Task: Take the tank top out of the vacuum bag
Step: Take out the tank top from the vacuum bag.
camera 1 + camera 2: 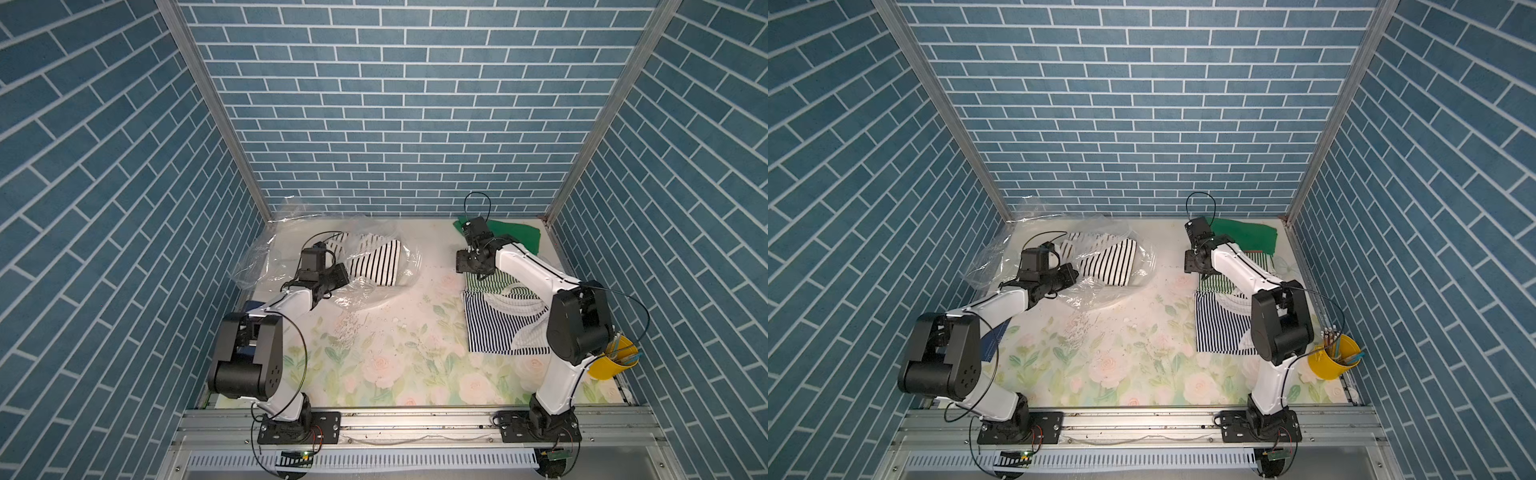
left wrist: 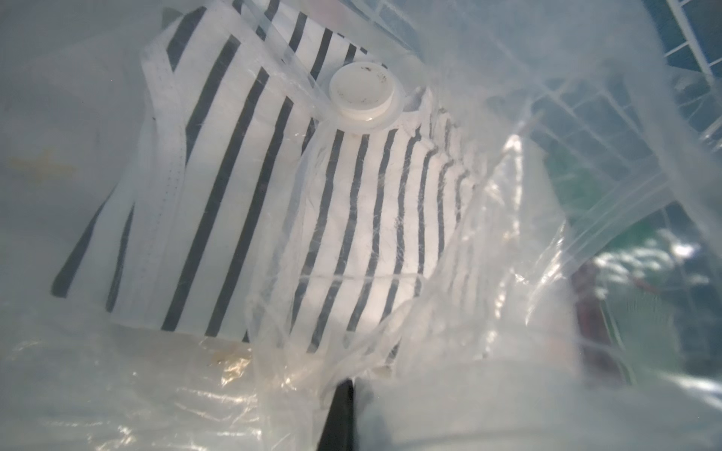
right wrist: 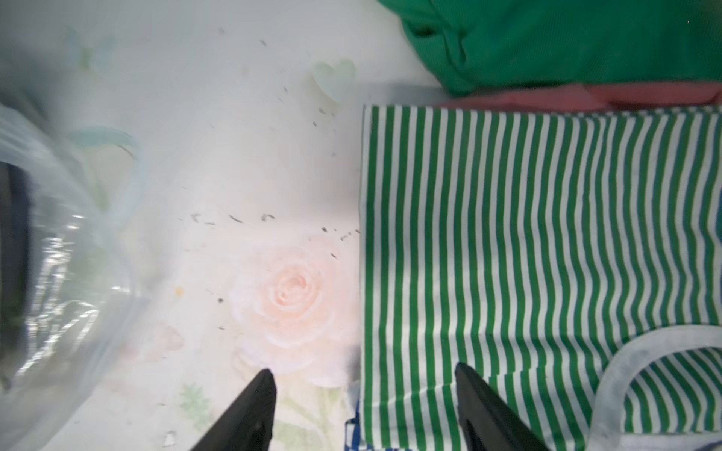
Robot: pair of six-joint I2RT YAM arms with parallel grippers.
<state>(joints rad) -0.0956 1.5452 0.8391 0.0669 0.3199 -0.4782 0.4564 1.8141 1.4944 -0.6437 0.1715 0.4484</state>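
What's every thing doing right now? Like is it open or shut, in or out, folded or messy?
vacuum bag, crumpled, puffy, one fold pinched
tank top, folded, inside the bag
valve, on the bag, over the tank top
left gripper, shut on the vacuum bag
right gripper, open, empty, above the green-striped top's edge
green-striped top, flat on the table, outside the bag
navy-striped top, flat, partly under the green-striped one

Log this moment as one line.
left hand: shut on vacuum bag | right hand: open, holding nothing, over green-striped top edge | tank top: inside bag
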